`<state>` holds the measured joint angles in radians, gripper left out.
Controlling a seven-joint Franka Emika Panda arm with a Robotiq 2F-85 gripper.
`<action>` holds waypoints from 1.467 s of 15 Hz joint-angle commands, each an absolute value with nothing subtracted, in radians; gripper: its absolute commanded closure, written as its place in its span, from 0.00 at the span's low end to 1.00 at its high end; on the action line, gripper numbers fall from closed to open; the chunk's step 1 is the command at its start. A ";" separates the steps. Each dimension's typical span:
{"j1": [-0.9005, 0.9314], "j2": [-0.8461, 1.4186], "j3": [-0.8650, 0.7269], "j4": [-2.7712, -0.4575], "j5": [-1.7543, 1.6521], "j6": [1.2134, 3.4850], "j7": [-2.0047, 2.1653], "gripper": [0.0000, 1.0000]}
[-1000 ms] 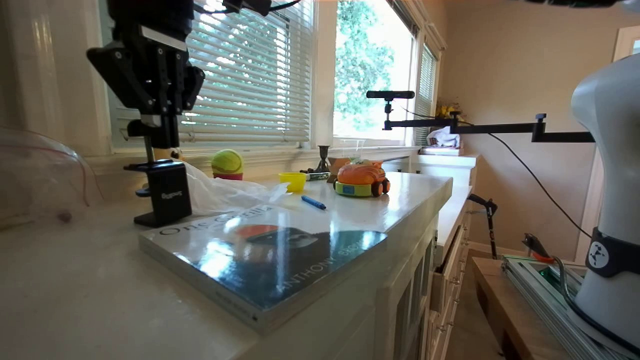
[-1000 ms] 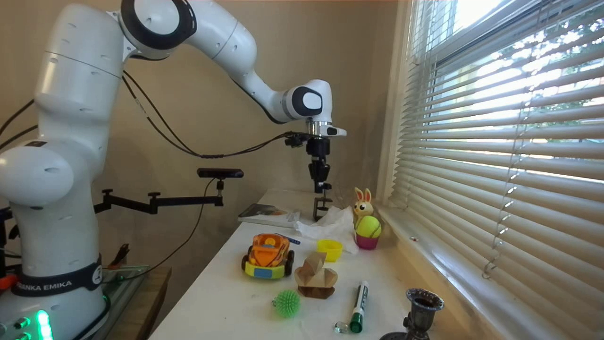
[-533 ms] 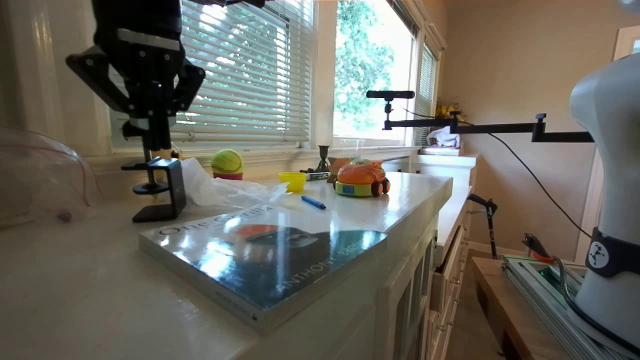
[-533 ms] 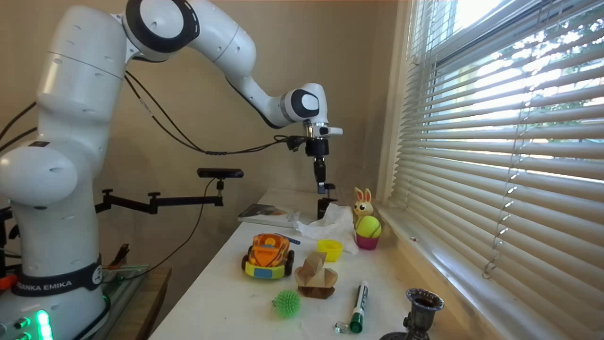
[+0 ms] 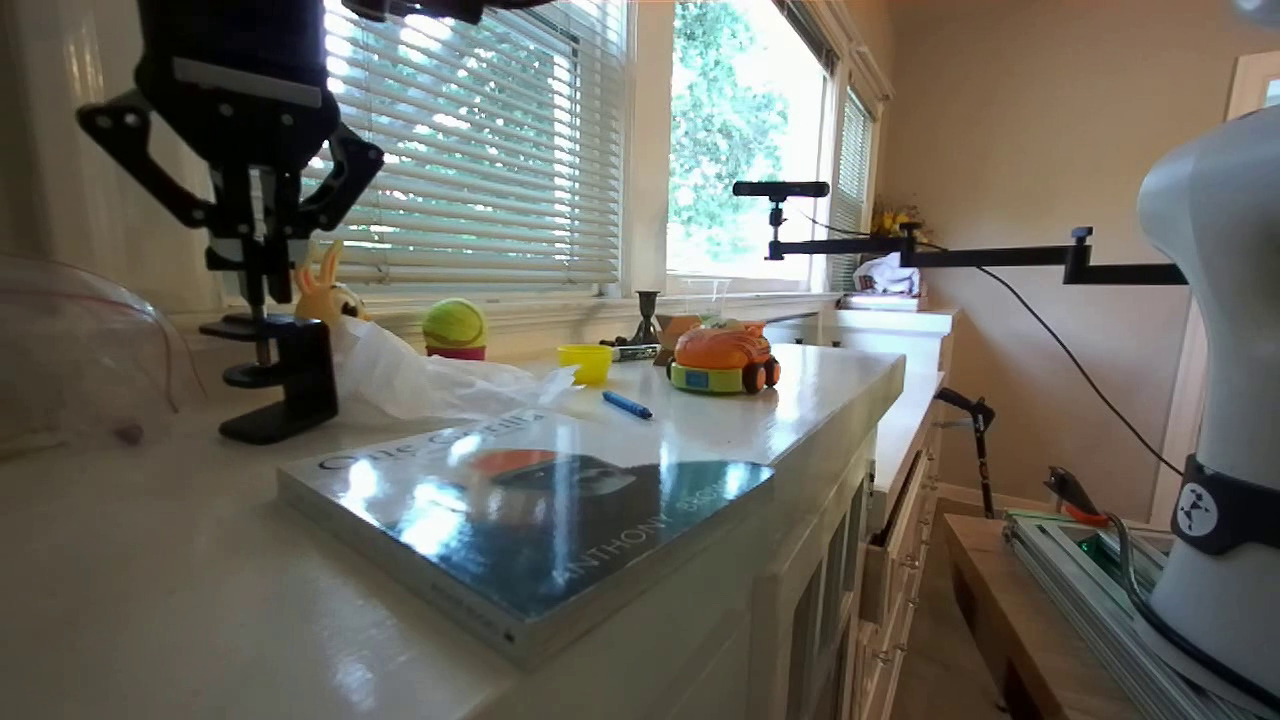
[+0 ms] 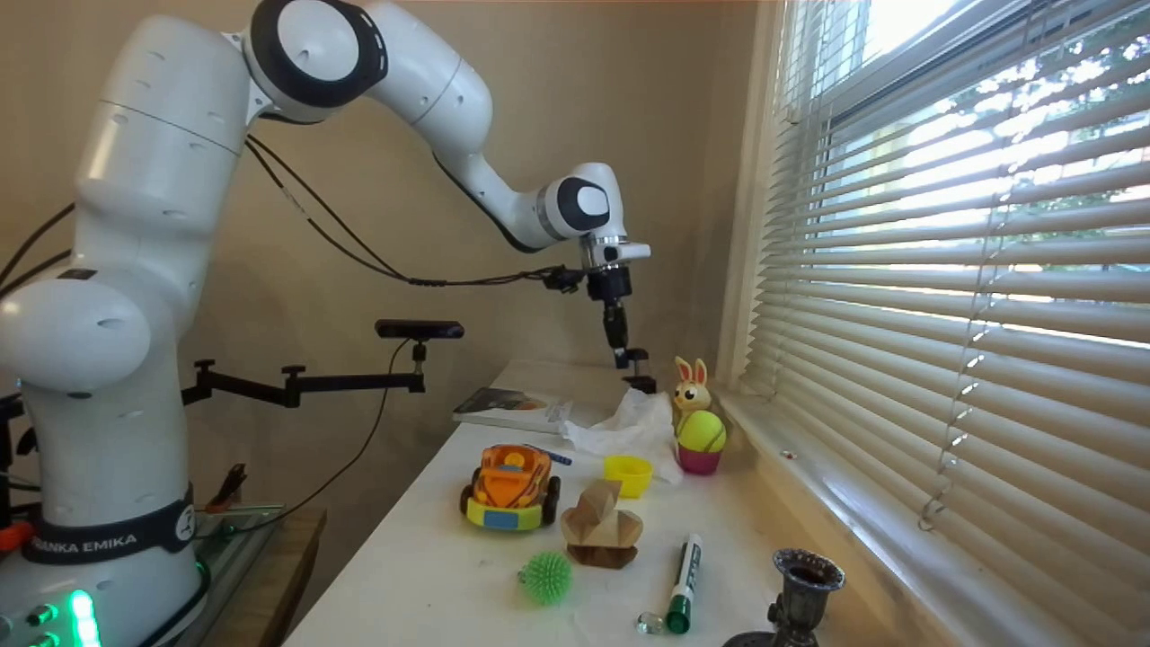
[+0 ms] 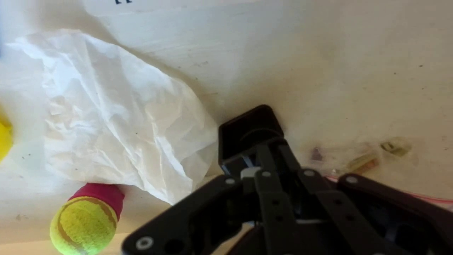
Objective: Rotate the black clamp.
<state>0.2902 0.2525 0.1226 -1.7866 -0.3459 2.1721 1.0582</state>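
Upright at the far end of the counter, the black clamp turns its C-shaped opening leftward in an exterior view. Its flat knob sticks out to the left of the fingertips, above the screw. My gripper points down from above, shut on the clamp near that knob; the exact contact is hard to make out, dark on dark. From the wrist, the clamp shows just beyond the gripper, partly covered by it. In an exterior view, the clamp's lower part is hidden behind white plastic. Whether its base touches the counter I cannot tell.
Crumpled white plastic lies right beside the clamp. A clear bag is on its other side. A book lies near the front edge. The bunny toy and tennis ball stand by the window sill.
Gripper and clamp have turned together and shifted toward the window side. The clamp's lettered face has swung out of sight and its opening has come into view. The gripper stays shut.
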 commanded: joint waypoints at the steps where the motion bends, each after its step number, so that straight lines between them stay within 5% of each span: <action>1: 0.297 0.296 0.114 -1.787 -0.330 2.261 1.149 0.98; 13: 0.298 0.305 0.116 -1.788 -0.309 2.318 1.258 0.97; 15: 0.298 0.306 0.117 -1.786 -0.307 2.317 1.260 0.87; 16: 0.298 0.307 0.118 -1.785 -0.305 2.314 1.259 0.65; 18: 0.301 0.322 0.117 -1.784 -0.302 2.318 1.257 0.61; 22: 0.310 0.359 0.113 -1.771 -0.297 2.323 1.251 0.34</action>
<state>0.2942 0.3353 0.1227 -1.7901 -0.3304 2.3079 1.2431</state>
